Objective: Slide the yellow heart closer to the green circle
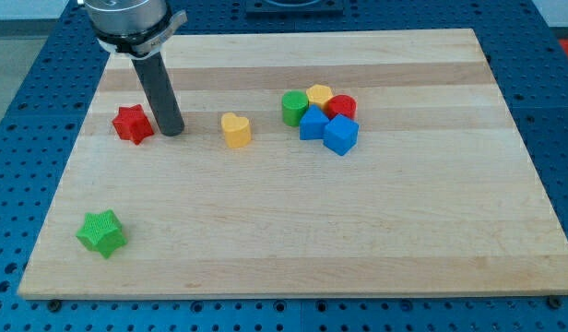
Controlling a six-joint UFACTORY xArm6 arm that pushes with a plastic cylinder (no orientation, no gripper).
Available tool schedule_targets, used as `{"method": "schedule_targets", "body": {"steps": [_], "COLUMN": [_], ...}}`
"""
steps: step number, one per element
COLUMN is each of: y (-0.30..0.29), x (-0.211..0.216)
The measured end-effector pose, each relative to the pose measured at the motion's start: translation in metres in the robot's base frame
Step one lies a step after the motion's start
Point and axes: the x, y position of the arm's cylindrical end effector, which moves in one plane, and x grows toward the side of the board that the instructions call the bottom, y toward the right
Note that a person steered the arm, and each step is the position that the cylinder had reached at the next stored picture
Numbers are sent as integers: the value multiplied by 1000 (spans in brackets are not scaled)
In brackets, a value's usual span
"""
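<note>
My tip [171, 132] sits low on the board [358, 231], just to the right of the red star [132, 124], touching nothing I can see. It's a bare rod, no jaws to open, holding nothing. The yellow heart [235, 130] waits near, further to the right; beyond it the green circle [294, 108] fronts a cluster. Best line: meet the heart's near side squarely, push rightward, slightly toward the view's top
</note>
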Motion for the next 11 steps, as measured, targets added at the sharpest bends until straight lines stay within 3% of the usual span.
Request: {"method": "schedule_targets", "body": {"steps": [5, 9, 11], "y": [106, 102, 90], "x": [0, -8, 9]}}
